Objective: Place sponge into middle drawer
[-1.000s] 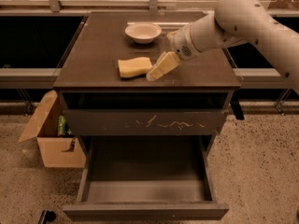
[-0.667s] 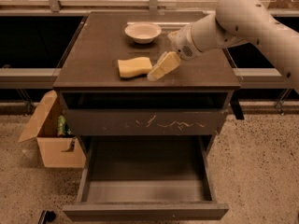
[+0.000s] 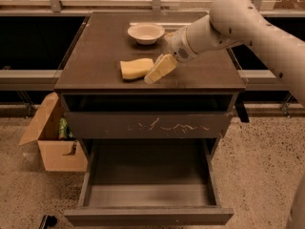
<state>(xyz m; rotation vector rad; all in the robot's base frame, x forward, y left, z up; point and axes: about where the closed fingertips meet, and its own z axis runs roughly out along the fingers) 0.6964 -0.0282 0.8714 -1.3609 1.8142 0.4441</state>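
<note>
Yellow and wavy-edged, the sponge (image 3: 136, 68) lies flat on the dark bench (image 3: 95, 56), near its front edge. Just beside it the tool (image 3: 151, 78) on the white arm (image 3: 228, 23) slants down toward the bench top, its tip at the sponge's end; it is spread wide open. A pale bowl (image 3: 146, 33) sits behind them. Below, the scratched drawer (image 3: 147, 124) stands slightly out, and under it the middle drawer (image 3: 147, 216) is pulled wide open.
</note>
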